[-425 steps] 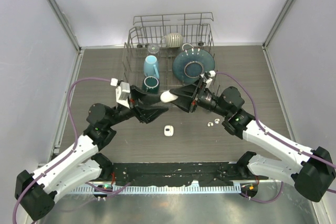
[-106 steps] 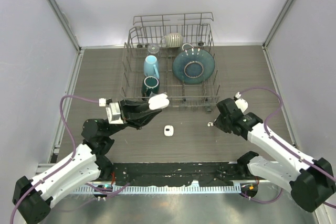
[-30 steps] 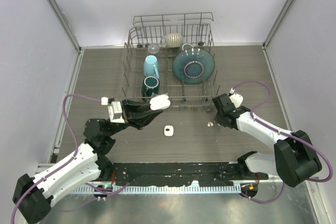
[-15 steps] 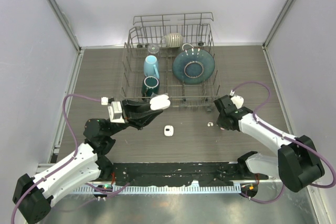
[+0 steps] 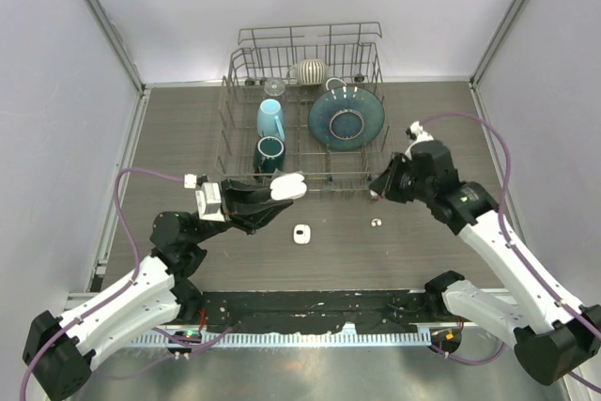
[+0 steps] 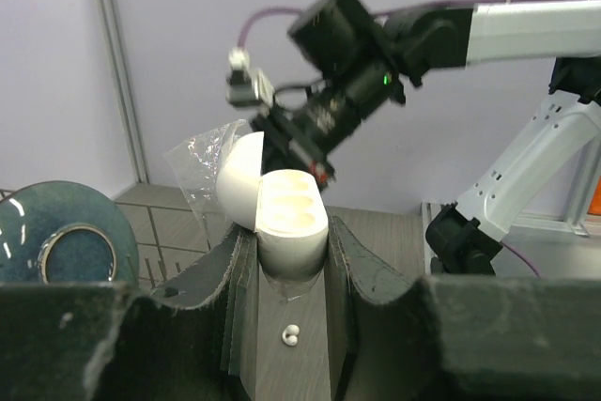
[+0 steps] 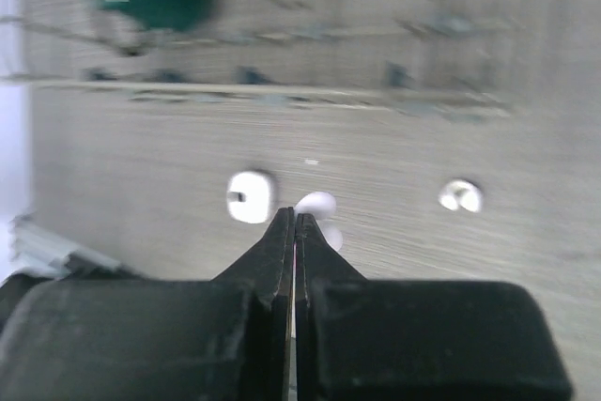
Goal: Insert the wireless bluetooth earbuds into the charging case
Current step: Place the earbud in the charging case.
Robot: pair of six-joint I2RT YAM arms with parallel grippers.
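Pinching earbud (image 7: 317, 204) — right fingers (image 7: 266, 265); left fingers (image 6: 366, 274) — case (image 6: 286, 223).

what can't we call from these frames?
- Right gripper: right wrist view, motion blur; the white blob at its shut tips may or may not be a held earbud.
- Charging case in the left gripper: left wrist view, washed-out interior; sockets filled or empty unclear.
- Loose earbuds: top view, too small to count.
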